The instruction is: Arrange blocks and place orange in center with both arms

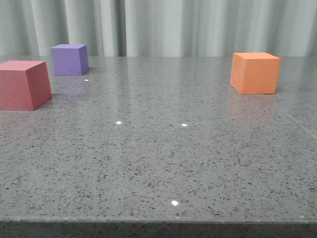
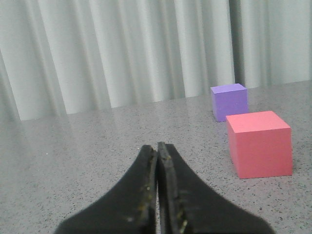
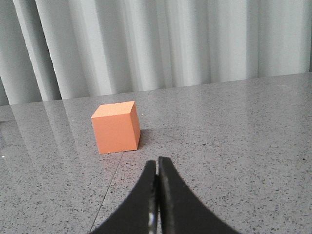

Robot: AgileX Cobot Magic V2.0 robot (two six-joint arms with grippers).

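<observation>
Orange cube point(image 1: 255, 73): right of frame, alone, well apart from red-pink cube point(image 1: 24, 84) and purple cube point(image 1: 70, 59) at left. Likely light, rigid, matte; grip opposite flat faces. Left gripper point(image 2: 157, 148), right gripper point(image 3: 157, 163): jaws closed, empty.

A polished grey speckled stone surface point(image 1: 158, 163) carries small bright light glints point(image 1: 174, 203). Behind it hangs a pale, grey-white pleated curtain point(image 1: 163, 25).

Orange cube point(image 1: 254, 73) far right, upright.
</observation>
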